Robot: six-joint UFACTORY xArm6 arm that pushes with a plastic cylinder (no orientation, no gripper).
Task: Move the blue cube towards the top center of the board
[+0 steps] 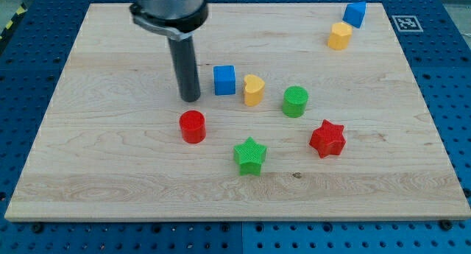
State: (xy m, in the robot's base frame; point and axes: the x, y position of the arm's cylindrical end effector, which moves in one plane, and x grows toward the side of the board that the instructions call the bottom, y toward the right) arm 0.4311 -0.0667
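Eight blocks lie on the board [96, 158]. My tip [190, 99], a bare rod holding nothing, stands near the blue cube [224, 80], on its left and not touching. Below is a red cylinder [193, 127]. Rightward: yellow heart [253, 90] beside the cube, green star [249, 156], green cylinder [295, 101], red star [327, 138], then a yellow block [339, 36] and blue block [355, 14] at the top right.

A wooden board [110, 173] rests on a blue pegboard table [449, 85]; near its centre a yellow heart block [253, 89] stands just at nine o'clock of a green cylinder [295, 101]; a red cylinder [193, 127] sits at nine o'clock of centre; a green star [250, 155] and red star [327, 138] lie toward six o'clock; at the one o'clock corner a yellow block [339, 35] touches a second blue block [355, 14].
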